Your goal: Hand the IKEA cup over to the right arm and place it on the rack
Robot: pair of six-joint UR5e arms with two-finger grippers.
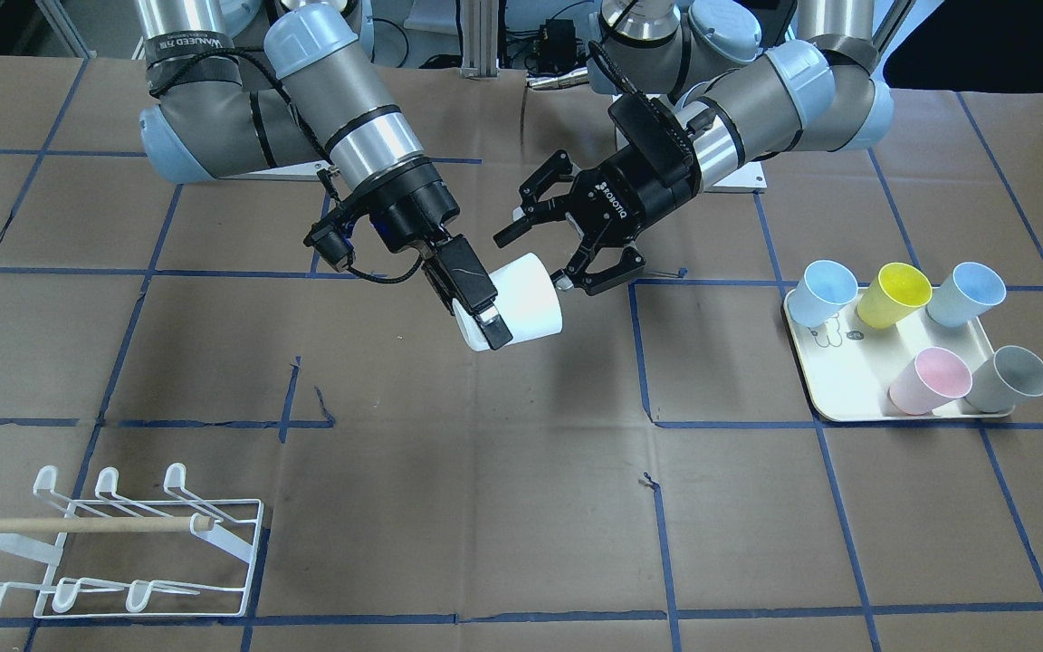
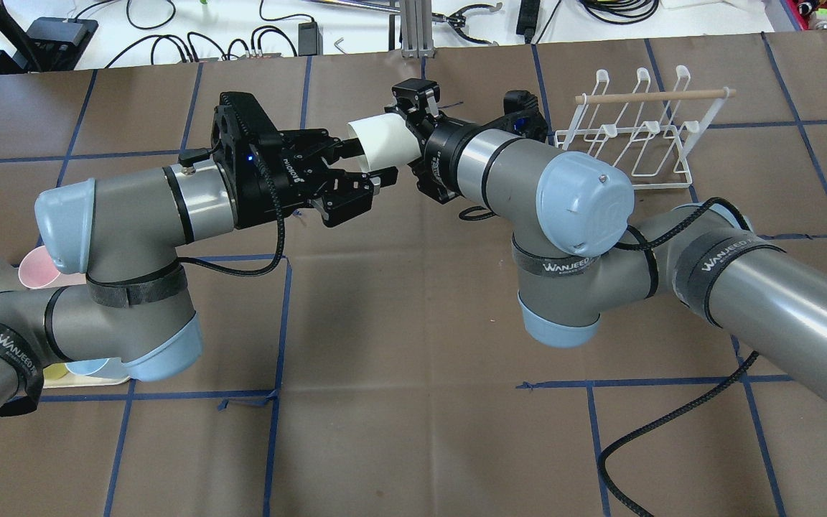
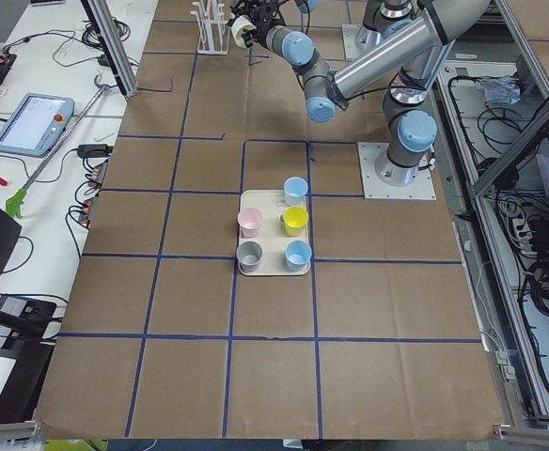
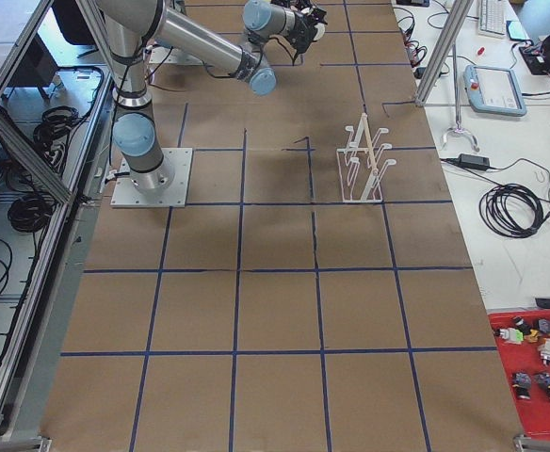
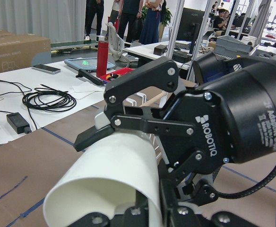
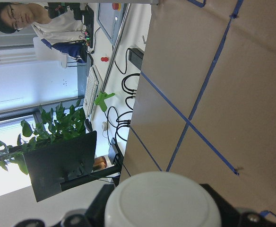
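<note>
A broad table (image 1: 521, 507), papered in matte brown and squared off with blue tape (image 1: 349, 619), takes up most of the room. White benches (image 3: 49, 56) strewn with black cables (image 5: 48, 100) run alongside it. The silver-grey left arm (image 1: 757, 91) and right arm (image 1: 340, 100), both with pale-blue joint caps, meet above the middle of the table. A flat cream tray (image 1: 847, 380) with five glossy pastel cups (image 1: 893, 294) lies well to one side of the left gripper (image 1: 540, 261). The white wire rack (image 1: 224, 541), crossed by a wooden dowel (image 1: 78, 523), stands well apart from the right gripper (image 1: 490, 321). The right gripper's black jaws are clamped on the base end of the smooth, tapered white IKEA cup (image 1: 531, 294), which is held on its side in the air. The left gripper's jaws are open astride the cup's wall at the rim end, one finger inside, and seem to be clear of it, though the gap is hard to judge.
</note>
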